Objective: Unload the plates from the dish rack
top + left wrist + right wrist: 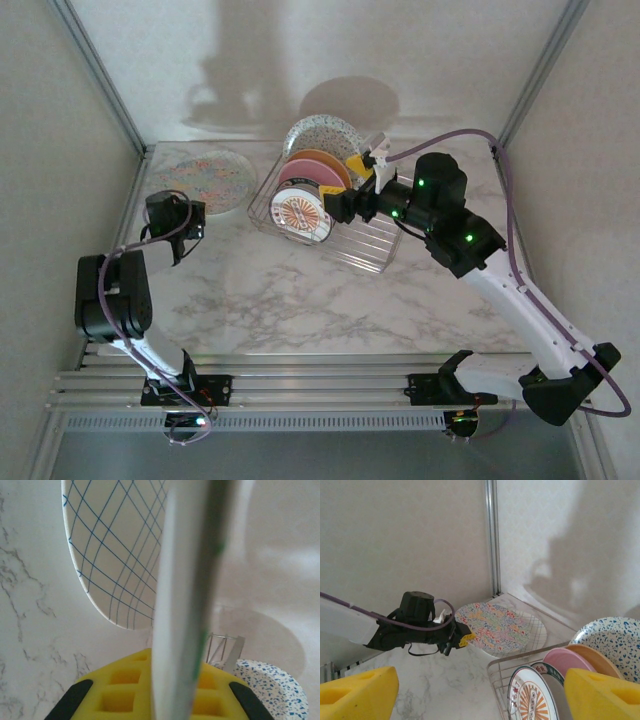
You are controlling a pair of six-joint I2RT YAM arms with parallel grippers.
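The multicolour-mosaic plate (200,175) is in the air above the back left of the table, outside the rack. My left gripper (178,228) is shut on its near rim. In the left wrist view that rim (185,580) runs edge-on between the yellow pads of the left gripper (165,695). The wire dish rack (370,245) holds the white speckled plate (322,135), the orange plate (325,160), the pink plate (308,175) and the sunburst plate (300,213), all upright. My right gripper (350,190) hangs open over the rack's right side, pads (602,695) wide apart, touching nothing.
Aluminium frame posts and pale walls close in the table at the back and both sides. Marble tabletop (290,300) stretches in front of the rack. A white surface with a blue grid (115,555) shows beside the gripped rim.
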